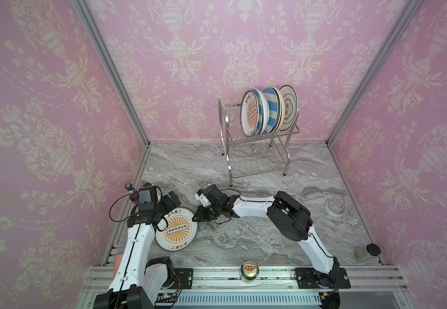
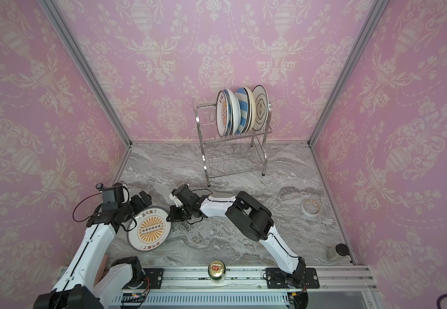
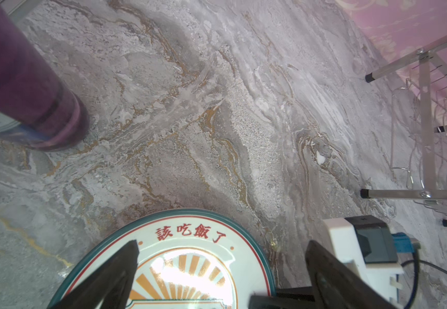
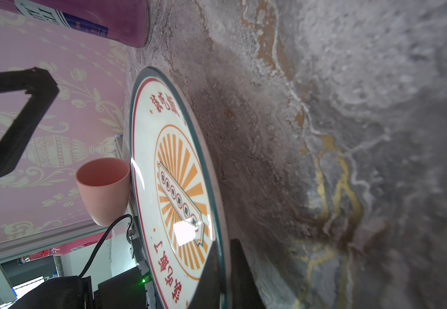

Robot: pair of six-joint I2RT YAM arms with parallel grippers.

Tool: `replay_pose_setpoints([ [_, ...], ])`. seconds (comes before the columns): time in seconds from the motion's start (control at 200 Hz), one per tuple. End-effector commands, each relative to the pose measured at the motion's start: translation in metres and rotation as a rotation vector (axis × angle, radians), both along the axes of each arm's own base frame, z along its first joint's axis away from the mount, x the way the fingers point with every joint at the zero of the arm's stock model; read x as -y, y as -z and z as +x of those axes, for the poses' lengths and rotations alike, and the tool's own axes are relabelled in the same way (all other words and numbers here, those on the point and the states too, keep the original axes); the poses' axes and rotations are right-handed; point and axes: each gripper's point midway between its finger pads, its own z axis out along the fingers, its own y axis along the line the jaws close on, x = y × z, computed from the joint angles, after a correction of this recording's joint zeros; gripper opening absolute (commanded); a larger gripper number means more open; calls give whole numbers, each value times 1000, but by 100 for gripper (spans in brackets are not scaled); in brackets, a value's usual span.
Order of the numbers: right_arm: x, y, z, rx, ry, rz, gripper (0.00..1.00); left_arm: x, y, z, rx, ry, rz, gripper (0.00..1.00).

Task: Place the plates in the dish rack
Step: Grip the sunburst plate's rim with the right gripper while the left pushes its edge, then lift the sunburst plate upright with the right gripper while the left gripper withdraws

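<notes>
Orange-sunburst round white plate [image 1: 176, 229] has its rim pinched by the right gripper [image 4: 225, 256]. Left gripper [image 3: 222, 244] (empty) gapes wide above it.

Grey marble-look tabletop [image 1: 243, 240], pretty busy tbh. The steel dish rack [image 1: 257, 160] stands on its legs toward the back. A white-and-orange sunburst plate [image 1: 176, 230] sits face up front left, with a purple bottle [image 1: 131, 195] upright just behind it. There's a tape roll [image 1: 335, 207] lying flat on the right and a small jar with a black lid in the front right corner.
</notes>
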Motion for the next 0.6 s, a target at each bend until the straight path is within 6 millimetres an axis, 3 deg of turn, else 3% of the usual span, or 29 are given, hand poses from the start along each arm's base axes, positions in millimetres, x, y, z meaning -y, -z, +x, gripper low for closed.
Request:
replay_pose_setpoints([
  [0.0,26,5,18,68,61,-136,0,7,-21,-1,32,18,-35,99],
  [0.15,49,-16,30,131,102,-182,0,13,-43,3,88,43,-56,99],
  [0.17,52,-20,30,141,106,-185,0,13,-56,8,115,51,-57,99],
  [0.3,76,-40,38,212,150,-239,0,22,-69,18,146,92,-90,99],
  [0.595,155,-106,43,435,285,-420,0,41,-104,47,295,179,-115,99],
])
